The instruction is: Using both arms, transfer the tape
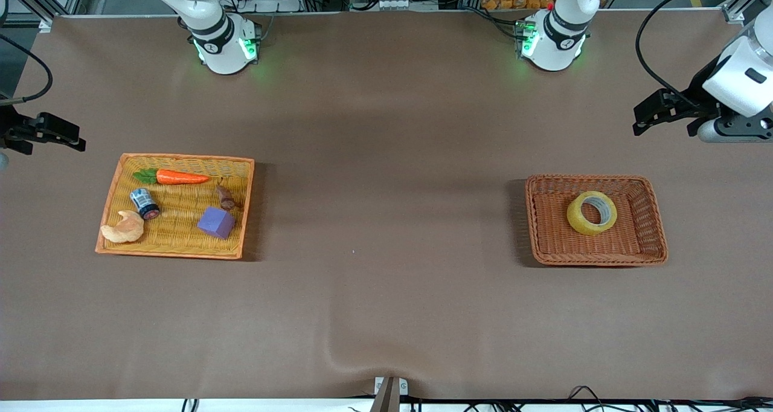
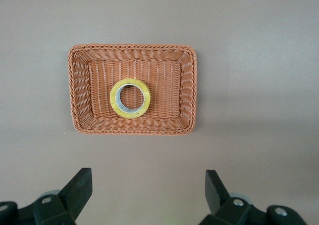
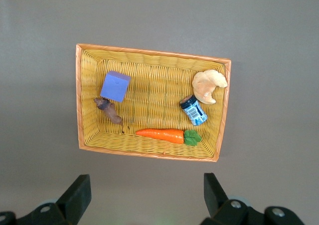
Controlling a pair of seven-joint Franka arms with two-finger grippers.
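Note:
The tape, a yellowish ring with a grey-white core, lies flat in a brown wicker basket toward the left arm's end of the table. My left gripper is open and empty, up in the air over the table's edge at that end, apart from the basket. Its wrist view shows the tape in the basket, well clear of the open left gripper. My right gripper is open and empty in the air over the right arm's end of the table; it also shows in the right wrist view.
A yellow wicker tray toward the right arm's end holds a carrot, a small blue-labelled can, a croissant, a purple cube and a small brown piece. Bare brown tabletop lies between the two baskets.

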